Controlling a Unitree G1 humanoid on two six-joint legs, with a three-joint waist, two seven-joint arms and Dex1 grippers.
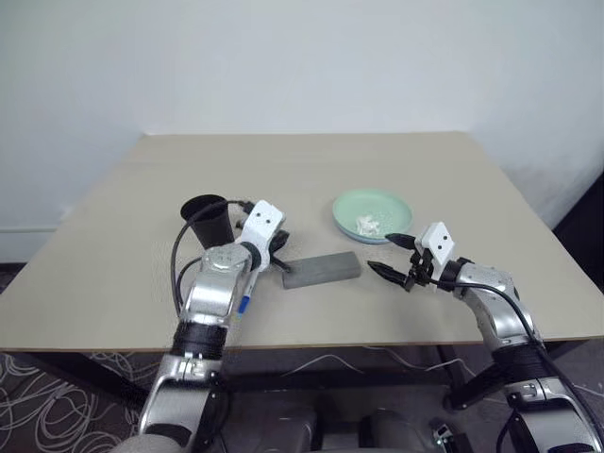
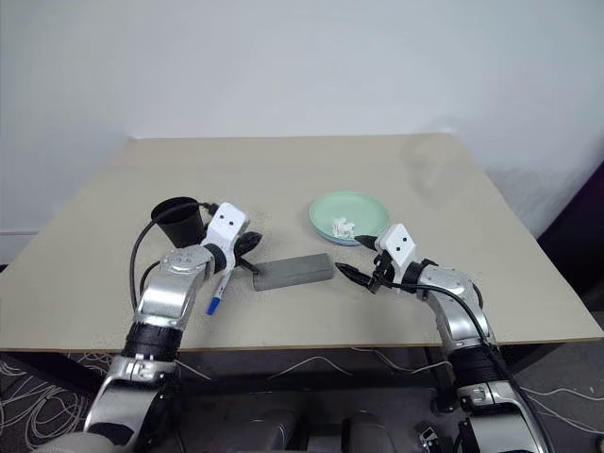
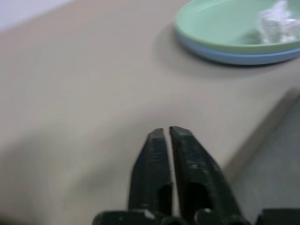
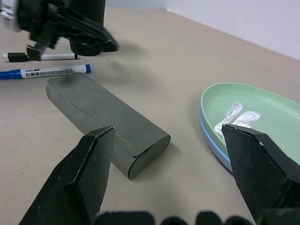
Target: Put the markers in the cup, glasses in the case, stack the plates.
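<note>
The left gripper, nearly together and empty, should open wider and lower onto the blue marker beside it, while the right gripper waits apart.

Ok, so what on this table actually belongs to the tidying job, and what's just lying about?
Part of the job:
- black cup
- blue-capped marker
- black-capped marker
- grey case, closed
- mint green plate, on the light blue plate

Just lying about:
- crumpled white scrap on the green plate
</note>
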